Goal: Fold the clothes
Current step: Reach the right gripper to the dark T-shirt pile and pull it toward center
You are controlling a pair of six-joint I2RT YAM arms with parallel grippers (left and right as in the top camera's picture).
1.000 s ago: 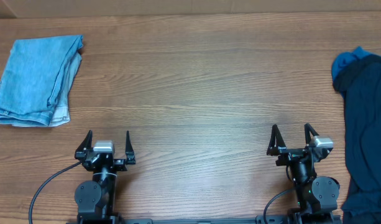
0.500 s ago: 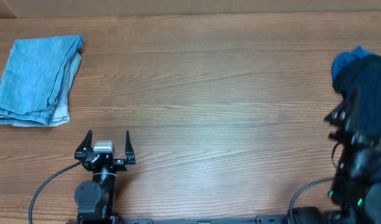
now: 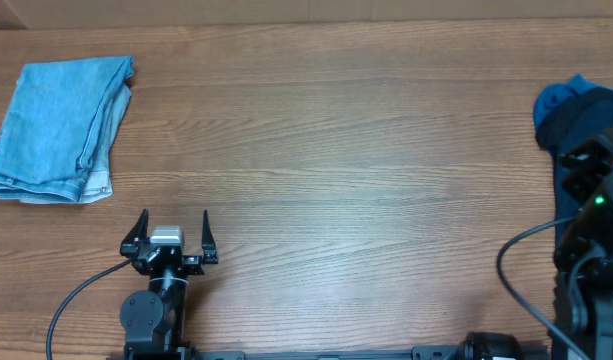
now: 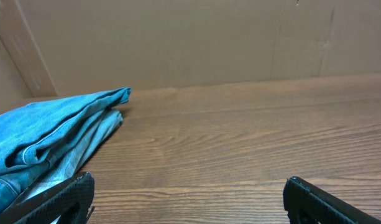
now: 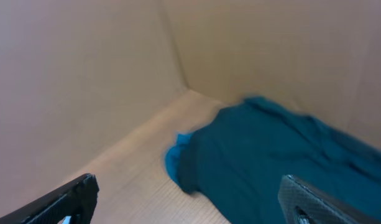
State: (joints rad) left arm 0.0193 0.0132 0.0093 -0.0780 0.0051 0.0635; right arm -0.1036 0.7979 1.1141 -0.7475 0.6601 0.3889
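The dark blue garment (image 3: 584, 112) lies rumpled at the right edge of the worktop (image 3: 336, 150), partly cut off by the frame. The right pincer (image 5: 187, 190) hangs above it, fingers spread wide and empty. The main risk is a blind pinch into the heap. That could catch several layers at once, so lifting would drag a knot rather than a hem, or pull cloth off the edge. The wrist view is blurred, so seams are hard to pick out. The left pincer (image 3: 174, 228), also released and empty, sits at lower left, well apart. The folded light-blue cloth (image 3: 58, 128) rests at upper left. No brand, label or writing is legible anywhere.
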